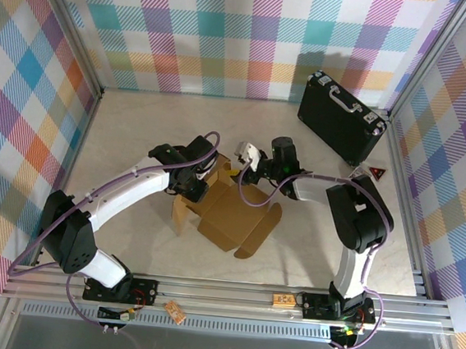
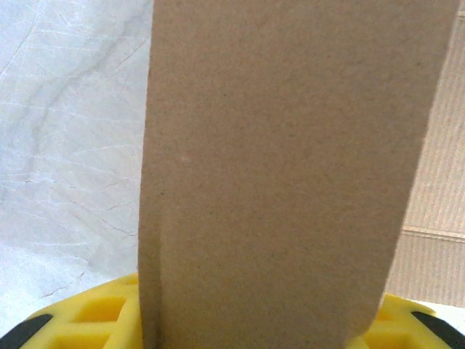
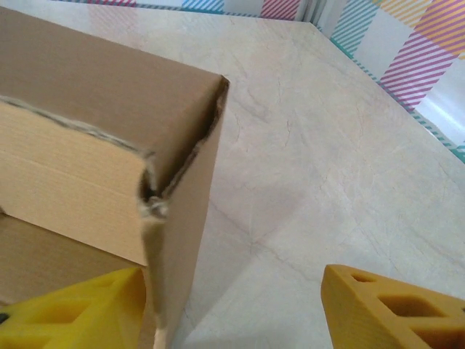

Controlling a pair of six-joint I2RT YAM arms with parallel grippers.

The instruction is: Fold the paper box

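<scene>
Marbled table, plaid walls around: mid-table sits the paper box, half folded, walls partly raised. Left gripper has yellow fingers flanking 1 upright flap; whether it is clamped I cannot tell. Right gripper has its fingers apart beside a box corner. Black case, shut, stands at the far right corner.

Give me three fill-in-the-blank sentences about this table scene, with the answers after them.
The box in the middle of the table is made of brown ____.
The case in the far right corner is ____ in colour.
The right gripper is ____, not shut.
Missing words: cardboard; black; open.
</scene>
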